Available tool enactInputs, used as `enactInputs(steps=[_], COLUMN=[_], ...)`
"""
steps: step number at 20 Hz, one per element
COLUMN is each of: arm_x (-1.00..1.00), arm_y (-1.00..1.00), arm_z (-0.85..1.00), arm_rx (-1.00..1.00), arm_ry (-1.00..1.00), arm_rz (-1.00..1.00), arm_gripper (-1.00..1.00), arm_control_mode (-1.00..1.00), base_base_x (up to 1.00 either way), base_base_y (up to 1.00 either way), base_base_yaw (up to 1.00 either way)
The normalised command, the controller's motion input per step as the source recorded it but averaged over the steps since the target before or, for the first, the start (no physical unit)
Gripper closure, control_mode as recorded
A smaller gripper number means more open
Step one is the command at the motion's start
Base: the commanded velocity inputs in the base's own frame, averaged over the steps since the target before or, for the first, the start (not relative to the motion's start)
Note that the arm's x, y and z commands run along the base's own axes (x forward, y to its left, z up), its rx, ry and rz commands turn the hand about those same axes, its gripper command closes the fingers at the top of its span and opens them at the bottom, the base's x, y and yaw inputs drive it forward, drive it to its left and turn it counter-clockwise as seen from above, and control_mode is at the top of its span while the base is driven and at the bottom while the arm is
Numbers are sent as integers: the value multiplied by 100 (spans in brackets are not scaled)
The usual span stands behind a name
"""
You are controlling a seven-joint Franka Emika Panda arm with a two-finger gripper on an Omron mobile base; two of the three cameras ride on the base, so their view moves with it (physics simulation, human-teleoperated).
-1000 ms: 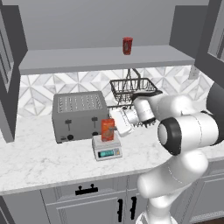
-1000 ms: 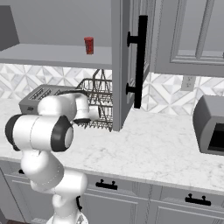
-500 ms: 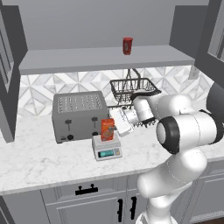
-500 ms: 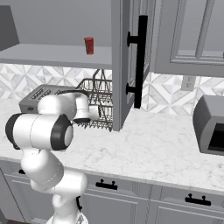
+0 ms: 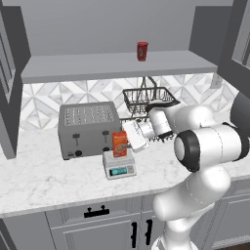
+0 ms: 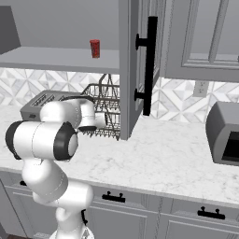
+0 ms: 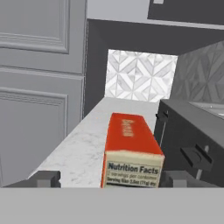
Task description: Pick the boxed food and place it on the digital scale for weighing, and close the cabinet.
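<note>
boxed food (image 5: 119,144) on digital scale (image 5: 119,165), between gripper (image 5: 130,143) fingertips | toaster (image 5: 88,128) just behind | dish rack (image 5: 149,99) behind gripper

My arm (image 5: 210,149) has a smooth, glossy white plastic shell with dark, matt joints. The tabletop (image 5: 44,183) looks like polished white marble with grey veining. The boxed food (image 5: 119,144) is matt orange-red printed card; its near face is paler print. The digital scale (image 5: 119,166) beneath it seems smooth, pale plastic. Beside it the toaster (image 5: 88,128) reads as dull brushed grey metal. The dish rack (image 5: 146,100) is thin dark wire. The cabinet (image 6: 128,65) is matt painted grey, with a satin black bar handle (image 6: 149,65).
</note>
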Motion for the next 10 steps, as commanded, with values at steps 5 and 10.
enactInputs(steps=[5,10], arm_x=[0,0], arm_y=[-20,-26], arm_z=[0,0], arm_rx=[1,2], arm_ry=[0,0], arm_rz=[0,-1], arm_gripper=[-100,-100], arm_control_mode=[-100,-100], base_base_x=[0,0], base_base_y=[0,0], base_base_yaw=[0,0])
